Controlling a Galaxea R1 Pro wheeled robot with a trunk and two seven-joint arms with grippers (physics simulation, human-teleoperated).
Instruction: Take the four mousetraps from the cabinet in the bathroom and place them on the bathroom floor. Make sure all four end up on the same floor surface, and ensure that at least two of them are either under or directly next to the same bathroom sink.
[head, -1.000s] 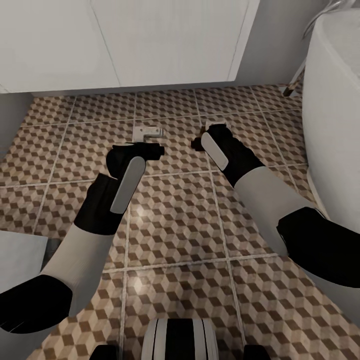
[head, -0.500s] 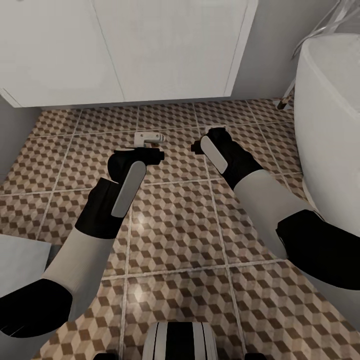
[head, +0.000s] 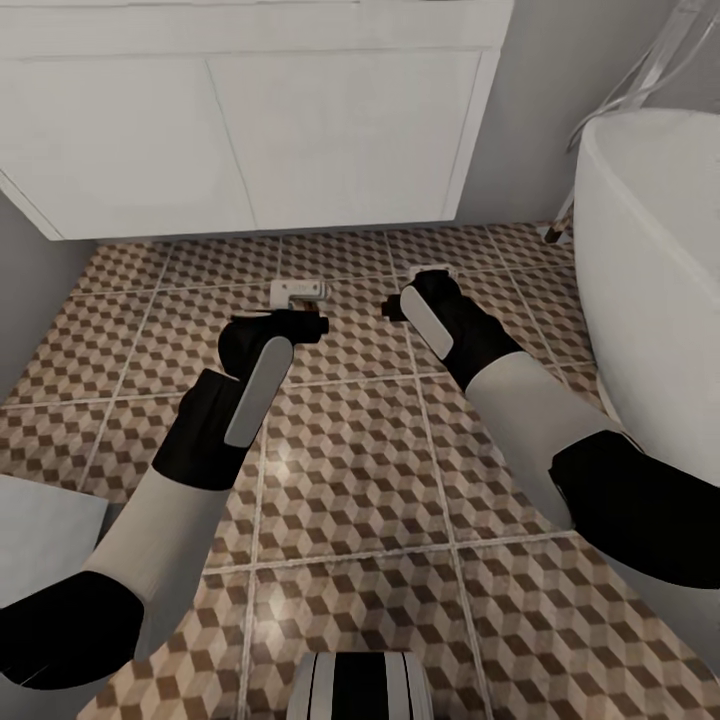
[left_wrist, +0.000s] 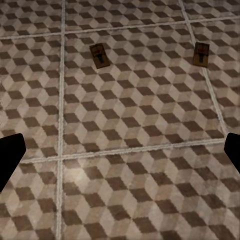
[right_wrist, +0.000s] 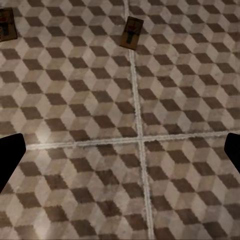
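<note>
Both grippers — left gripper (head: 300, 326) and right gripper (head: 400, 300) — hang spread and empty over the bathroom floor (head: 350, 450). At twelve o'clock lie two mousetraps (left_wrist: 100, 55) (left_wrist: 201, 53); placing looks done, so next fetch more from the cabinet.

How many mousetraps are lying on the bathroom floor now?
2. One mousetrap lies inside a tile; the other mousetrap lies beside it, at a grout line of the bathroom floor. More may be hidden behind the arms.
</note>
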